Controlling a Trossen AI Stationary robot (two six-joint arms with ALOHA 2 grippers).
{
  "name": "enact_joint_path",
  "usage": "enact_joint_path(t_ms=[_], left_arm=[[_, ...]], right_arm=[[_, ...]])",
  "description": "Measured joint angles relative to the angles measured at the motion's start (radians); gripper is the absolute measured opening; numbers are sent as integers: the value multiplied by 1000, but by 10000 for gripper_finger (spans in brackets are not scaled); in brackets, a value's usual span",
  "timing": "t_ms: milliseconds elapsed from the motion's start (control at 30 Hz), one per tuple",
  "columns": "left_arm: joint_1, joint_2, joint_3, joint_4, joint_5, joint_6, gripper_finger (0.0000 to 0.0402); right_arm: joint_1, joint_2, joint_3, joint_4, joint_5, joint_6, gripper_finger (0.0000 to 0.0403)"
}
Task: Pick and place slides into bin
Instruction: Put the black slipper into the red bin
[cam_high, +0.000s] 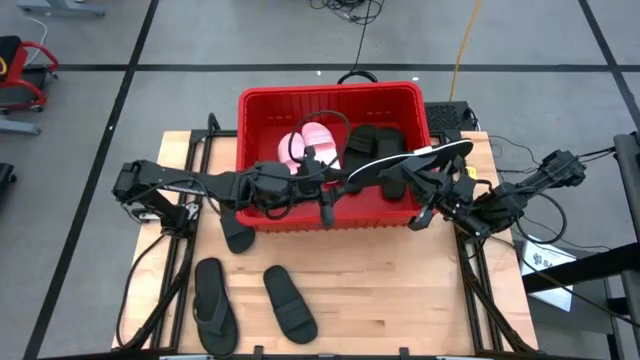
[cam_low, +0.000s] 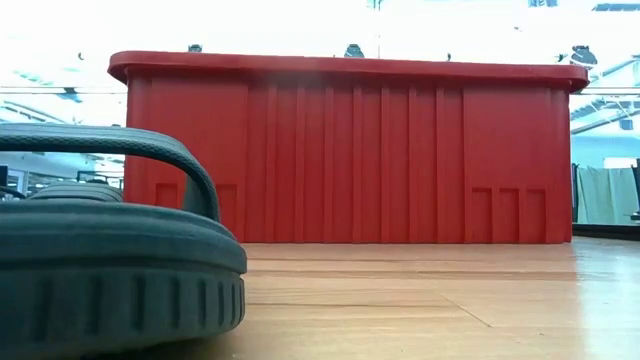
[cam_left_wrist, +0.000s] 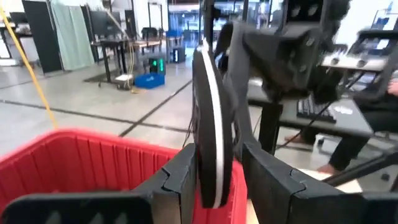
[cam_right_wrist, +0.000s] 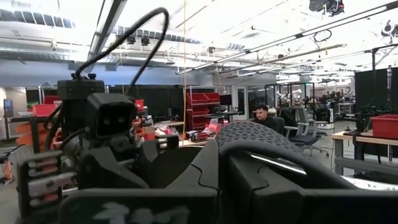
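- slides: one black slide with a white sole edge (cam_high: 415, 160) hangs over the bin's 3 o'clock end, long and flat, tilted from its 8 o'clock tip up to its 2 o'clock tip; in the left wrist view it (cam_left_wrist: 211, 124) stands on edge as a thin dark slab with a pale rim.
- red bin (cam_high: 262, 102) sits at the table's 12 o'clock side, a plastic crate with ribbed, slotted walls (cam_low: 340, 150) and a thick rim; inside lie two pale pink slides (cam_high: 312, 140) and black wide-strap slides (cam_high: 375, 140).
- on the wooden table (cam_high: 400, 290), a black thong flip-flop (cam_high: 213, 305) and a black wide-strap slide (cam_high: 290, 303) lie near 7 o'clock, and a third black slide (cam_high: 235, 232) is partly under the left arm; the low view shows a dark rubbery slide (cam_low: 110, 270) with a grooved sole edge.
- left gripper (cam_left_wrist: 214, 180) reaches from 9 o'clock across the bin, its two dark fingers pinching the lower edge of the held slide between them.
- right gripper (cam_right_wrist: 217, 168) comes in from 3 o'clock, arm bent low over the table edge, fingers clamped together on the slide's textured strap (cam_right_wrist: 255, 137).
- person sits in the room behind (cam_right_wrist: 262, 114).
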Motion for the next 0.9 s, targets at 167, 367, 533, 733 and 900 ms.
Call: enact_joint_path(t_ms=[167,367,533,733,900], left_arm=[[9,24,-2,17,4,1,127],[9,24,-2,17,3,20,86],[11,24,-2,37,2,47,17],[13,24,-2,40,2,46,29],[13,24,-2,40,0,65,13]], right_arm=[[0,0,0,-3,0,1,0],[0,0,0,-6,0,1,0],[0,0,0,-5,-1,12,0],[0,0,0,-6,-1,23,0],[0,0,0,-6,-1,22,4]])
